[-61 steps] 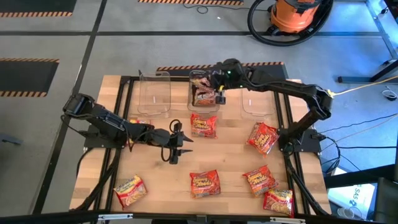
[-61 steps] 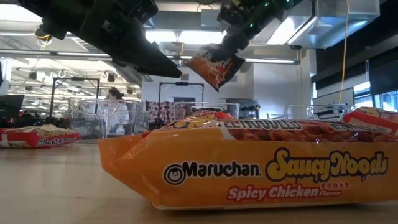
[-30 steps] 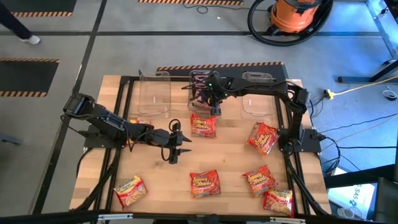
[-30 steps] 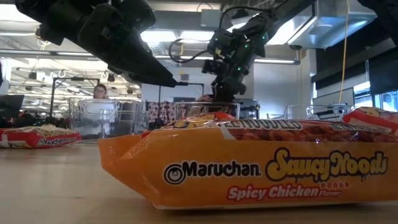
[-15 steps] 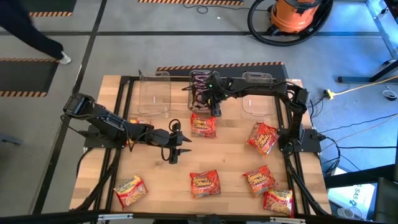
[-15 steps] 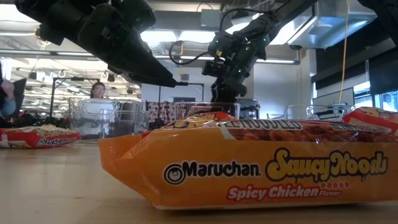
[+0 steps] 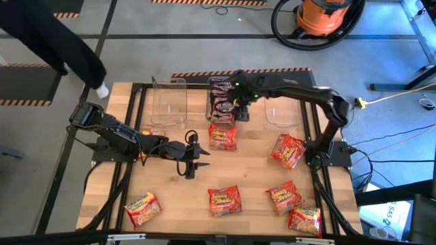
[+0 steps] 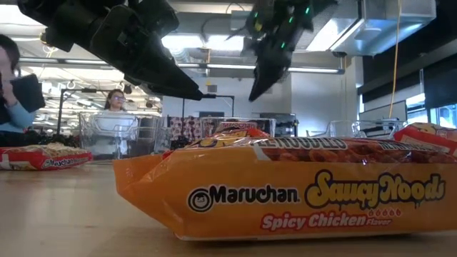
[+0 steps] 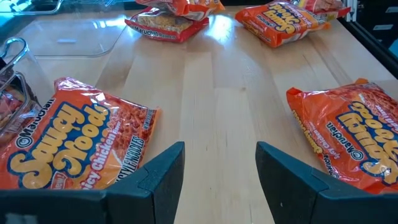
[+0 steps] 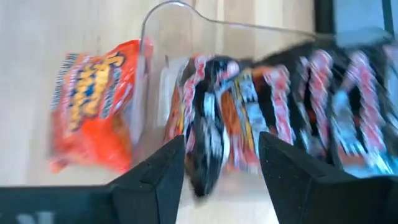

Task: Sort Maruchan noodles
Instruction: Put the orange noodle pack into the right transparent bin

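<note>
My right gripper (image 7: 240, 113) (image 10: 221, 155) is open and empty above the middle clear tub (image 7: 221, 101). Several dark brown-black noodle packets (image 10: 273, 106) stand on edge in that tub. My left gripper (image 7: 197, 164) (image 9: 221, 162) hovers open over bare wood at the table's middle left, between two orange packets (image 9: 68, 146) (image 9: 351, 146). Red-orange packets lie flat on the table: one just before the middle tub (image 7: 223, 136), one toward the right (image 7: 288, 150), and several along the near edge (image 7: 223, 201) (image 7: 142, 207) (image 7: 285, 196).
Two more clear tubs stand at the far edge, the left tub (image 7: 170, 101) and the right tub (image 7: 281, 103). A black frame rail (image 7: 133, 129) runs around the table. A person in dark clothes (image 7: 54, 37) stands by the far left corner. Bare wood (image 7: 252, 170) lies mid-table.
My right gripper has risen out of the middle tub and shifted a little toward the table's right, leaving the dark packet standing among the others. A person has walked up to the table's far left corner.
</note>
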{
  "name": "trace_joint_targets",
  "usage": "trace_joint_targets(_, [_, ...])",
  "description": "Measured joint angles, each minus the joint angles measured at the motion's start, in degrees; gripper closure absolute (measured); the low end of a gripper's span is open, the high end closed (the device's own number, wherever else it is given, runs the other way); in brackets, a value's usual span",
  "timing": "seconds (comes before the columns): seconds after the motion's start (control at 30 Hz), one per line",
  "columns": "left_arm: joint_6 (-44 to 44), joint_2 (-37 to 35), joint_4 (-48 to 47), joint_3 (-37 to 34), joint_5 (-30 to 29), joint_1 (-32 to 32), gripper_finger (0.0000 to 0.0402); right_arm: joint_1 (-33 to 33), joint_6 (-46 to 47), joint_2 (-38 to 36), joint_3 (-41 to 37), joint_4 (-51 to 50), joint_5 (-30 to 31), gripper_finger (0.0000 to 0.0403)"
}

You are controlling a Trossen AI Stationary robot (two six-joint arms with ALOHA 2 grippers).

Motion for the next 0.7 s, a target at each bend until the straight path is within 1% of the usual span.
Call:
trace_joint_targets(0.07, [0.0, 0.0, 0.0, 0.0, 0.0, 0.01, 0.0209, 0.46, 3.18, -2.88, 0.07, -3.44, 1.16, 0.0221])
trace_joint_targets(0.17, [-0.01, 0.0, 0.0, 0.0, -0.02, 0.01, 0.0209, 1.44, 8.72, -7.44, -2.74, -7.12, 1.89, 0.0221])
trace_joint_targets(0.27, [-0.48, 0.0, -0.03, 0.0, -1.02, 0.01, 0.0209, 2.8, 14.65, -12.63, -8.79, -7.45, 1.92, 0.0221])
trace_joint_targets(0.33, [-1.02, 0.0, -0.38, 0.0, -2.66, 0.01, 0.0209, 4.05, 18.08, -16.18, -14.74, -4.71, 2.49, 0.0221])
trace_joint_targets(0.43, [-2.01, 0.0, -1.58, 0.0, -5.56, 0.2, 0.0209, 6.4, 23.37, -21.18, -25.79, 4.59, 4.5, 0.0221])
trace_joint_targets(0.5, [-3.11, 0.0, -2.75, 0.0, -7.77, 0.44, 0.0209, 7.82, 26.24, -23.71, -32.75, 12.42, 4.47, 0.0221])
trace_joint_targets(0.6, [-5.82, 0.0, -5.54, 0.0, -10.32, 1.17, 0.0209, 9.75, 29.92, -25.21, -41.23, 24.35, 3.52, 0.0221])
trace_joint_targets(0.7, [-9.46, 0.0, -9.34, 0.0, -11.52, 2.43, 0.0209, 11.22, 31.94, -25.21, -47.23, 35.15, 1.36, 0.0221])
